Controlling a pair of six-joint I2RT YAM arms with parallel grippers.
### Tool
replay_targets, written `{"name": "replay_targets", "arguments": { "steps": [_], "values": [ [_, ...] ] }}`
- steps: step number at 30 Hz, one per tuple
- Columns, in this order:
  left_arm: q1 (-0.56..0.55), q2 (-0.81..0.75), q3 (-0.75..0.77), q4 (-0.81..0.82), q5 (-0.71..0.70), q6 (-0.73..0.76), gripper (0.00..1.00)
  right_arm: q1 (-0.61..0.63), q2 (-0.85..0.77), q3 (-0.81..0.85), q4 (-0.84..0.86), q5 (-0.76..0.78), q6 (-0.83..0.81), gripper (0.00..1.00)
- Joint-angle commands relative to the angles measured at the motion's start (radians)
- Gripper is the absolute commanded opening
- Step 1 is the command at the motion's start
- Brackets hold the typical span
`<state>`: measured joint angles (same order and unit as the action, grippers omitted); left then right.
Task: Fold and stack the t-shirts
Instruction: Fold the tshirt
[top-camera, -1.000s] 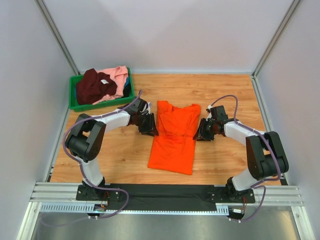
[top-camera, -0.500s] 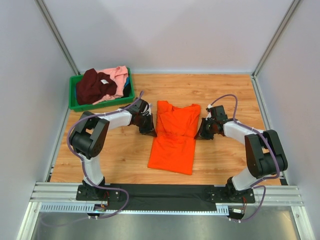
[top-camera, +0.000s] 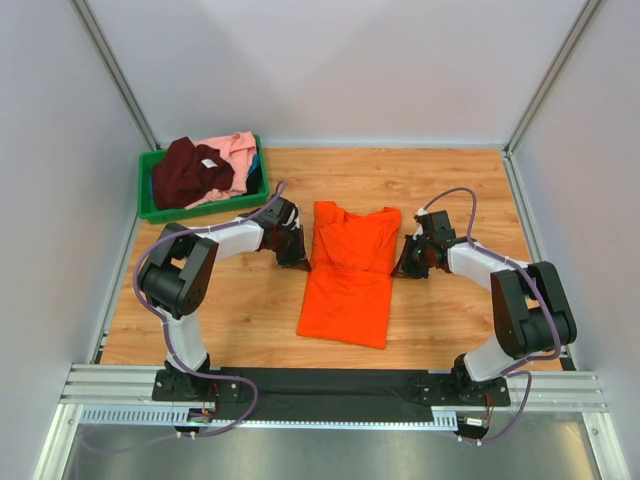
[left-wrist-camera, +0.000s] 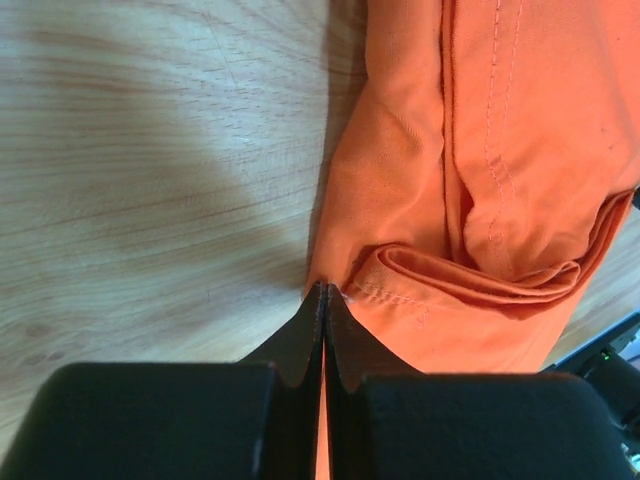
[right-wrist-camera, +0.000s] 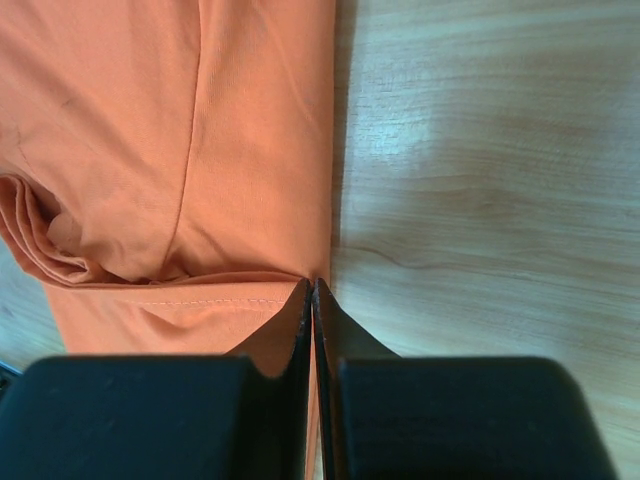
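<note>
On the wooden table (top-camera: 430, 180), the left gripper (left-wrist-camera: 323, 290) and right gripper (right-wrist-camera: 312, 285) are each pinched closed on a side edge of the orange t-shirt (top-camera: 350, 280), and how much cloth sits between the fingers is hidden. The shirt lies mid-table, long axis near-to-far, both ends about equally wide.

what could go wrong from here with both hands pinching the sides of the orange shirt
1. The left hand and right hand each pinch only the very edge of the orange shirt, so the cloth may slip out when lifted.
2. The sleeve folds beside the pinches look loose and may fall open.
3. The shirt lies slightly slanted on the table; uneven pulling could leave a crooked fold.
</note>
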<state>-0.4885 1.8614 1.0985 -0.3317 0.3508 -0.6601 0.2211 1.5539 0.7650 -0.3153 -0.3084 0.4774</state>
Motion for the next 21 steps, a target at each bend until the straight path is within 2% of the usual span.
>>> {"name": "replay_targets", "arguments": {
  "steps": [1,6,9,13,21],
  "values": [
    [0.001,-0.050,-0.005,0.010,-0.021,-0.010,0.00,0.003,-0.029,-0.010,0.036,0.031,0.006,0.00],
    [0.001,-0.102,-0.008,0.028,0.000,0.017,0.01,0.003,-0.037,-0.006,0.035,0.017,0.009,0.00],
    [0.001,-0.129,-0.014,0.051,0.014,0.037,0.16,0.001,-0.040,-0.001,0.030,0.014,0.010,0.00],
    [0.001,-0.145,-0.037,0.100,0.085,0.066,0.26,0.003,-0.046,0.003,0.018,0.014,0.009,0.00],
    [0.001,-0.084,-0.034,0.105,0.102,0.112,0.28,0.003,-0.045,0.013,0.010,0.011,0.007,0.00]
  ]
}}
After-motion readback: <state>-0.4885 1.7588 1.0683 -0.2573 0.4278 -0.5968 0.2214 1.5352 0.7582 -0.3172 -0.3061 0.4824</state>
